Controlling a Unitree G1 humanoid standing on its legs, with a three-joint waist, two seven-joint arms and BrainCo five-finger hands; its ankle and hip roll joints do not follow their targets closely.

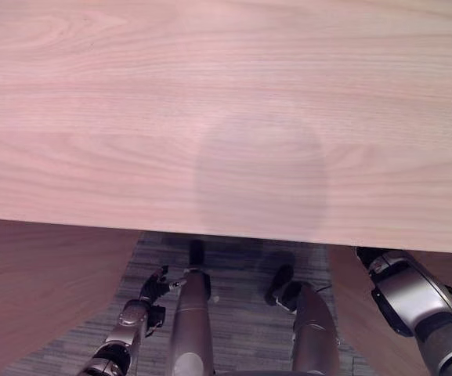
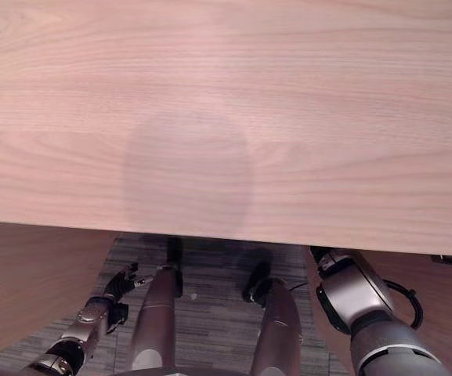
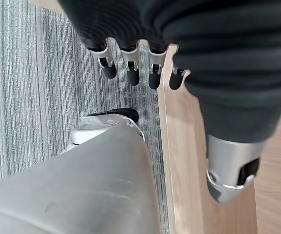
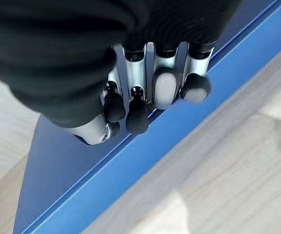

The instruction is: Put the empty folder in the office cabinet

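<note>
Folder (image 4: 77,195), blue, is gripped along its upper edge by the right hand (image 4: 145,92), whose fingers (image 4: 137,114) are curled over it, beside a pale wooden surface (image 4: 218,165). A wide wooden top (image 1: 226,110) is seen from above, its near edge overhanging grey carpet (image 1: 241,321). Below that edge the left hand (image 3: 130,63) hangs empty, fingers relaxed, over the carpet beside a wooden panel (image 3: 179,170).

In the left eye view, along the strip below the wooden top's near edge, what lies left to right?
Wooden side panel → left hand over grey carpet → right-side wooden panel → right arm.
</note>
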